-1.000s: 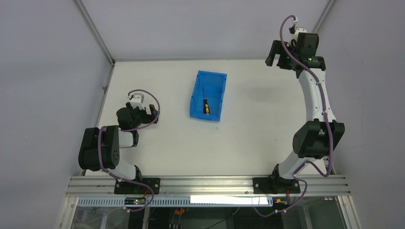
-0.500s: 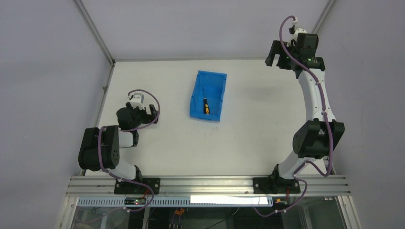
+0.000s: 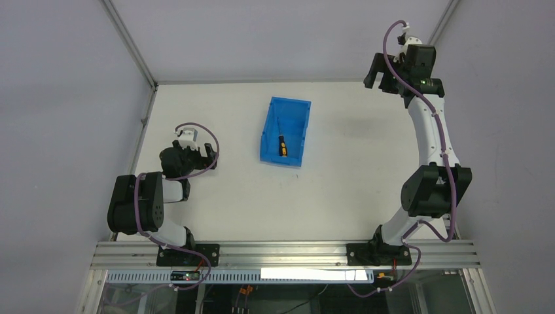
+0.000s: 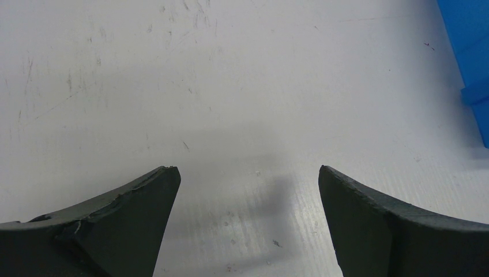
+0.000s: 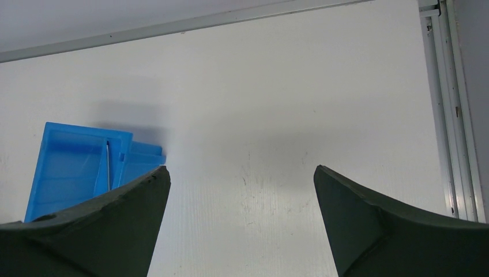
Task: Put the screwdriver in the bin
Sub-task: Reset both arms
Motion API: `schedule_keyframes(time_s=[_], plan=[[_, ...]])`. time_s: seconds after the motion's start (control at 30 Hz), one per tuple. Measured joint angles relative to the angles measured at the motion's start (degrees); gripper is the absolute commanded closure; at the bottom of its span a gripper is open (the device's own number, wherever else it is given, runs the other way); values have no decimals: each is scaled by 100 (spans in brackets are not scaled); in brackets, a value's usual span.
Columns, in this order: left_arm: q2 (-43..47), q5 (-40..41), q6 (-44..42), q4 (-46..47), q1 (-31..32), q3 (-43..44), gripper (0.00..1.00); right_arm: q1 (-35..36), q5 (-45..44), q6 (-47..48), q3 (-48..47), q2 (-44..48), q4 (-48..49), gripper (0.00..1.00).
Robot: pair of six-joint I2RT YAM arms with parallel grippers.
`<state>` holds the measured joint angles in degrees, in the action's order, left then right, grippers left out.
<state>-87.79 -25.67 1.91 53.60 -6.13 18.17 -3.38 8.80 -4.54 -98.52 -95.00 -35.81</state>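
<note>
The blue bin [image 3: 290, 102] stands at the middle of the white table. The screwdriver [image 3: 282, 145], with a black and orange-yellow handle, lies inside it near the low front edge, shaft pointing to the back. My right gripper [image 3: 375, 73] is open and empty, held high over the back right of the table, well to the right of the bin. In the right wrist view [image 5: 239, 173] the bin [image 5: 86, 128] and the thin shaft [image 5: 108, 164] show at lower left. My left gripper [image 3: 210, 153] is open and empty, low over the table left of the bin [image 4: 467, 46].
The table's back edge rail [image 5: 230, 20] and right side rail [image 5: 447, 104] bound the surface. Grey walls [image 3: 78, 98] close in the cell on the left, back and right. The arm bases sit on the front rail [image 3: 281, 254].
My right gripper has drifted slightly up and back. The left arm, the bin and the screwdriver have not moved.
</note>
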Motion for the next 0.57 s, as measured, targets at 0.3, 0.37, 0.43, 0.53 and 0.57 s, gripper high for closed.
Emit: schedule_keyframes(time_s=[0.3, 0.37, 0.43, 0.53, 0.57], plan=[[0, 0, 0, 0, 0, 0, 1, 26, -175, -57, 57, 0, 48, 1], [0, 0, 0, 0, 0, 0, 1, 26, -197, -57, 57, 0, 46, 1], [0, 2, 0, -2, 0, 0, 1, 33, -214, -55, 57, 0, 48, 1], [0, 0, 0, 0, 0, 0, 1, 59, -240, -55, 74, 0, 61, 1], [0, 0, 0, 0, 0, 0, 1, 66, -251, -55, 85, 0, 68, 1]])
